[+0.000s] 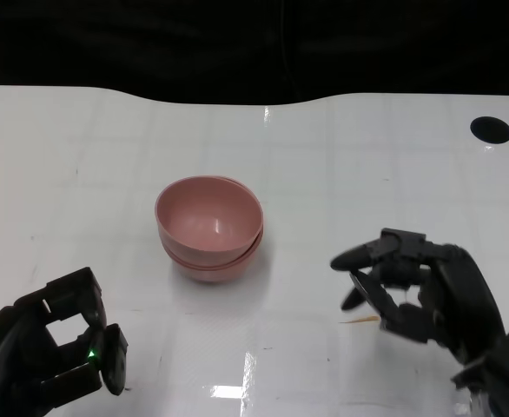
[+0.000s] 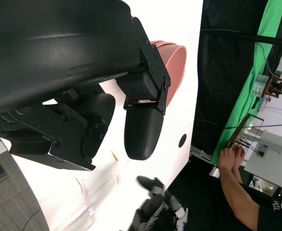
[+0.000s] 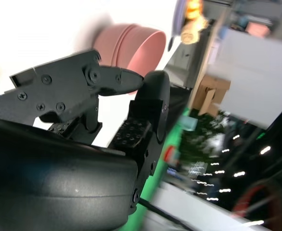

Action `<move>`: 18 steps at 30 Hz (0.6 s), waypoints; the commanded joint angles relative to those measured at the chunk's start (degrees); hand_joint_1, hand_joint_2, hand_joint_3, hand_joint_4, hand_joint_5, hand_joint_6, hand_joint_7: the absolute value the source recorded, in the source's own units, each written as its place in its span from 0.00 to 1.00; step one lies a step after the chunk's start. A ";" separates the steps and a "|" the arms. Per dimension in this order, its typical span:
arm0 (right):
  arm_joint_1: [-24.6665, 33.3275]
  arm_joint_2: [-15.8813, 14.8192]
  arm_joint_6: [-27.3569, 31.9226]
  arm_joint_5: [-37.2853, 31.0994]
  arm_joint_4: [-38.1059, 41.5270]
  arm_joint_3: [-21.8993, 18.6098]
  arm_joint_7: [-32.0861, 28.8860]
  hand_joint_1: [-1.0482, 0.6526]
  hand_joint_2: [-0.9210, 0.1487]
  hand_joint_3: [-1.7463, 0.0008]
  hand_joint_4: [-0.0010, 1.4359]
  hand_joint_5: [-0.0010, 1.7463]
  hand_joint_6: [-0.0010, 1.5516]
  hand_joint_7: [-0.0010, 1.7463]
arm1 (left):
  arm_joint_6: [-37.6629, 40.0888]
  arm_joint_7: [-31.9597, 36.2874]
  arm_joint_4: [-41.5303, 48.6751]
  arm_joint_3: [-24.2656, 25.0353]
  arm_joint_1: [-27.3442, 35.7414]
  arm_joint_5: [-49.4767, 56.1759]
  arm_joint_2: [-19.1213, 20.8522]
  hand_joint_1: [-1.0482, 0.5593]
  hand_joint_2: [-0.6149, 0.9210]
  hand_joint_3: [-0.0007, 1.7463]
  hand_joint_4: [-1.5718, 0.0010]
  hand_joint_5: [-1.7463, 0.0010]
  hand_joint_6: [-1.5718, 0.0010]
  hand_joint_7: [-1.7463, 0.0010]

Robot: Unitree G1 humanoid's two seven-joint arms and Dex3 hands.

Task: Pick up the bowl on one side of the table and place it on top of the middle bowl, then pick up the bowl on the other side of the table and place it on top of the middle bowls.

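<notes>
A stack of pink bowls (image 1: 209,228) stands nested in the middle of the white table (image 1: 341,156); its rims show as thin layers. The same pink stack (image 2: 174,60) appears past my left fingers in the left wrist view, and the stack (image 3: 131,45) shows beyond my right fingers in the right wrist view. My left hand (image 1: 50,343) hovers at the near left, holding nothing, fingers apart. My right hand (image 1: 415,287) hovers at the near right of the stack, fingers mostly closed and empty, a hand's width from the bowls.
A black round hole (image 1: 491,129) sits at the table's far right. A small tan sliver (image 1: 359,321) lies on the table under my right hand. A person's arm (image 2: 237,187) shows beyond the table in the left wrist view.
</notes>
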 commanded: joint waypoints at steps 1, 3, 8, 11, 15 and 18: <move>0.72 0.45 2.77 3.92 -2.09 -2.48 3.49 0.57 0.32 0.34 0.58 0.99 0.49 0.88 | 0.76 -0.04 -0.17 0.69 0.22 -0.86 0.71 0.84 1.00 0.82 0.36 0.00 0.49 0.00; 0.86 1.15 3.58 4.65 -2.29 -3.32 4.83 0.58 0.32 0.33 0.59 1.00 0.49 0.91 | 0.96 0.25 -0.45 0.69 0.30 -0.87 0.73 0.84 1.00 0.82 0.36 0.00 0.49 0.00; 1.24 3.66 15.64 17.30 -5.30 -6.46 12.60 0.58 0.30 0.34 0.61 1.00 0.46 0.95 | 1.23 0.57 -0.54 1.00 0.37 -1.10 0.56 0.83 1.00 0.82 0.36 0.00 0.49 0.00; 1.65 4.09 23.55 22.10 -7.97 -8.52 14.03 0.58 0.33 0.34 0.62 1.00 0.45 0.95 | 1.61 1.02 -0.79 1.13 0.46 -1.22 0.45 0.83 1.00 0.82 0.36 0.00 0.49 0.00; 2.68 5.36 31.85 26.59 -10.47 -11.15 13.44 0.61 0.37 0.29 0.61 1.00 0.43 0.99 | 2.15 2.05 -1.69 1.29 0.69 -1.30 0.12 0.83 1.00 0.82 0.37 0.00 0.50 0.00; 3.62 6.19 35.36 27.53 -11.06 -12.45 13.50 0.60 0.37 0.26 0.61 1.00 0.43 1.00 | 2.46 2.66 -2.18 1.63 0.95 -1.61 -0.07 0.83 1.00 0.82 0.37 0.00 0.50 0.00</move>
